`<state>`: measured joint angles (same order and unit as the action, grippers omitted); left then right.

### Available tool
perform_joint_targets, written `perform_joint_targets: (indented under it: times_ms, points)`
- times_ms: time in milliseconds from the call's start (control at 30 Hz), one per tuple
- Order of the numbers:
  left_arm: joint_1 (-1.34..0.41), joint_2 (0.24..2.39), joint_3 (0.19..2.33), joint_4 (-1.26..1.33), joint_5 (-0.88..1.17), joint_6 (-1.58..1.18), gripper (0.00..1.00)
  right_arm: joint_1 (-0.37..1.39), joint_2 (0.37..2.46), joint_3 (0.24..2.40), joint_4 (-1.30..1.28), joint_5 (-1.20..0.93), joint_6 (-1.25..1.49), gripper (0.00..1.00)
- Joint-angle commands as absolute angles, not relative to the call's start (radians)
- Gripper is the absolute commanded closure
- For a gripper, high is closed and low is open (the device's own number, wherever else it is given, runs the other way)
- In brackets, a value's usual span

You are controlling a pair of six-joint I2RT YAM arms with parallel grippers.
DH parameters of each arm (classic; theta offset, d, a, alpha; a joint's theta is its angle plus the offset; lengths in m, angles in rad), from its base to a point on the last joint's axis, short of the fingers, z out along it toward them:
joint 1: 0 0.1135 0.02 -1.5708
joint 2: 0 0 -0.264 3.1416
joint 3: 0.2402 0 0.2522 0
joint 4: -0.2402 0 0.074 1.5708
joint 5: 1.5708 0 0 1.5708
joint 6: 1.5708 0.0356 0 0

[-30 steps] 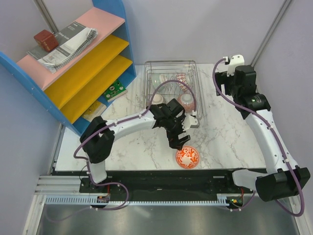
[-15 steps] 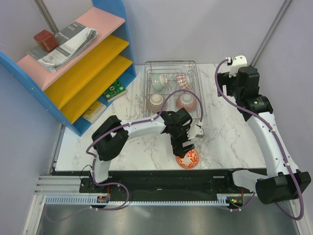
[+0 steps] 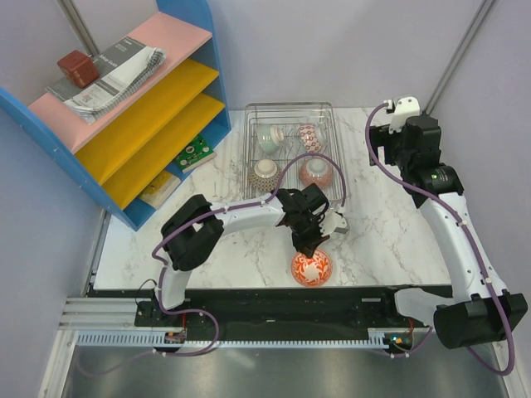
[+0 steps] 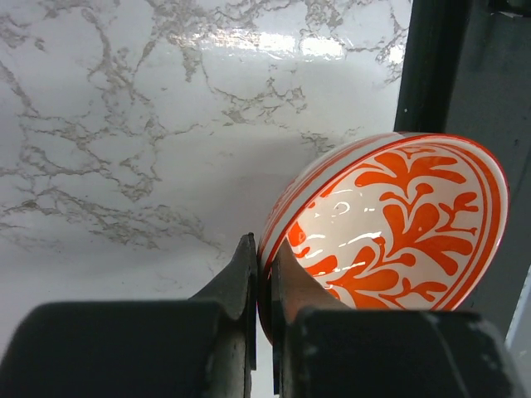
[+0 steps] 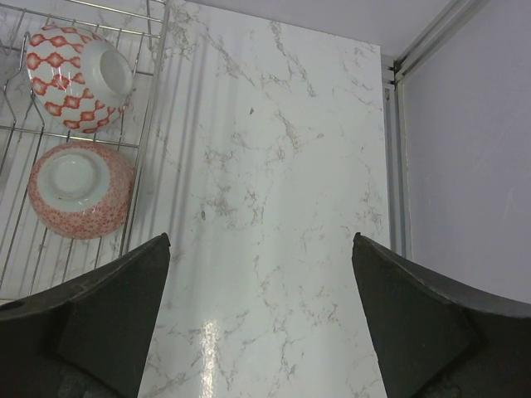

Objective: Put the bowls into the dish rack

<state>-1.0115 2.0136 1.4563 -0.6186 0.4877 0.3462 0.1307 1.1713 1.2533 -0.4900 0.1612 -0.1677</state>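
Near the table's front edge, a red-orange floral bowl [image 3: 312,269] [image 4: 398,224] is tipped up with its inside showing. My left gripper [image 3: 309,245] [image 4: 264,253] is shut on its back rim, one finger inside and one outside. At the back middle stands the silver wire dish rack [image 3: 289,109] [image 5: 153,99]. It holds a pale green bowl [image 3: 270,137], a red-patterned bowl [image 3: 307,133] [image 5: 79,66], a beige-grey bowl [image 3: 265,171] and a pink speckled bowl [image 3: 318,172] [image 5: 79,189], which lies upside down. My right gripper [image 5: 260,240] hangs open over bare marble right of the rack, holding nothing.
A blue-framed shelf [image 3: 124,108] with pink and yellow boards stands at the back left, with a cloth and a red block on top. A green card [image 3: 195,152] lies on its lowest board. A black rail [image 3: 290,303] runs along the front edge. Grey walls close in both sides.
My left gripper came down onto the red-orange bowl and shut on its rim. The bowl has tipped up and shifted slightly left. The right arm has hardly moved.
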Motion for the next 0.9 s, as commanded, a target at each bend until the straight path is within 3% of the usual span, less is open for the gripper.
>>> perform_joint_targets:
  times_ms: [0, 267, 500, 733, 867]
  points:
    - [-1.016, 2.010, 1.480, -0.611, 0.471, 0.350, 0.98, 0.124, 1.154, 1.250, -0.453, 0.141, -0.153, 0.02]
    - [-1.006, 1.898, 1.436, -0.620, 0.463, 0.385, 0.98, 0.112, 1.167, 1.285, -0.456, 0.153, -0.114, 0.02]
    - [-0.852, 1.683, 1.402, -0.623, 0.550, 0.417, 0.98, 0.098, 1.204, 1.350, -0.479, 0.097, -0.028, 0.02]
    - [-0.648, 1.542, 1.402, -0.621, 0.636, 0.459, 0.98, 0.097, 1.276, 1.410, -0.514, -0.214, 0.095, 0.02]
    - [-0.522, 1.531, 1.439, -0.609, 0.689, 0.451, 0.98, 0.097, 1.333, 1.434, -0.491, -0.510, 0.170, 0.02]
